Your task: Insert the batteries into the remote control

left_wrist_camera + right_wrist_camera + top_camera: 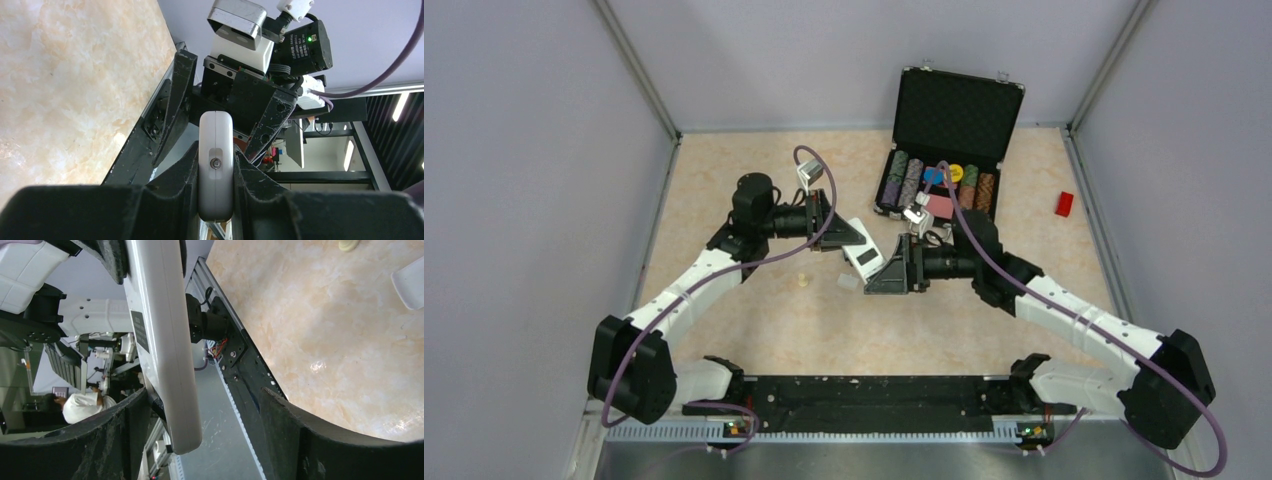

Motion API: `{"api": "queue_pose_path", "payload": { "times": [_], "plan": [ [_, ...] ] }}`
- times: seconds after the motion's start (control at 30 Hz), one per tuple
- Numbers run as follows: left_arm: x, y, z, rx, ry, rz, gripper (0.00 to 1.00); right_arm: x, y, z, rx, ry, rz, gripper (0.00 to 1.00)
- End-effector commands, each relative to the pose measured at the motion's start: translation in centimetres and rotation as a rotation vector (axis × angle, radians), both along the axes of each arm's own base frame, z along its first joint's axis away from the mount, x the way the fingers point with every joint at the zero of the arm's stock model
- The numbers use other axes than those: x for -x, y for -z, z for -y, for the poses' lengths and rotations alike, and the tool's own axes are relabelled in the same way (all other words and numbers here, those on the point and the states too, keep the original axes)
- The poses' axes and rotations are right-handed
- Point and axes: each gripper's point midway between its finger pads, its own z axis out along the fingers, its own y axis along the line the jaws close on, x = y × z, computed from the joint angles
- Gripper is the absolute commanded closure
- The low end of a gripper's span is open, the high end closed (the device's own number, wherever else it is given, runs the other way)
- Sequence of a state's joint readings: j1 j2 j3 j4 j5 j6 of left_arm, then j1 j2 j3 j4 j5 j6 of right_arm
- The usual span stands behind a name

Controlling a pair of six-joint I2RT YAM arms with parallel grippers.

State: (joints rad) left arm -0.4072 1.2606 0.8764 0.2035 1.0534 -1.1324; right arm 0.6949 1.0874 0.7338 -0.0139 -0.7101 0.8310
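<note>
Your left hand (216, 167) is clamped on the remote control (862, 256) and holds it above the middle of the surface (744, 170). Your right hand (207, 410) has its fingers apart around the remote's right end, with a gap on one side.

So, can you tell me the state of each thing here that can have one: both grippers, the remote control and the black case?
left gripper: shut on the remote control.
right gripper: open, one finger on each side of the remote control, not clamping it.
remote control: held up, white back with its dark label facing up.
black case: open, lid raised.
</note>
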Motion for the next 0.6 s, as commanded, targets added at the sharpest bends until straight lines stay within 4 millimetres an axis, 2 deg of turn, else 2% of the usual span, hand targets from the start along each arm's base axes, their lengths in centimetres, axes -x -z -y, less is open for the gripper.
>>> {"api": "queue_pose_path", "payload": {
  "times": [0.0,0.13,0.57],
  "plan": [
    [3.1,-3.7,-0.6,0.079,0.114,0.073,1.00,-1.4,2.3,1.3,0.049,0.097,-0.048,0.22],
    [3.0,-3.6,-0.6,0.078,0.108,0.069,1.00,-1.5,1.4,1.5,-0.011,0.116,-0.053,0.13],
    [2.4,-3.6,-0.4,0.101,0.076,0.045,1.00,-1.2,-1.2,0.7,-0.151,0.098,-0.086,0.10]
  ]
}}
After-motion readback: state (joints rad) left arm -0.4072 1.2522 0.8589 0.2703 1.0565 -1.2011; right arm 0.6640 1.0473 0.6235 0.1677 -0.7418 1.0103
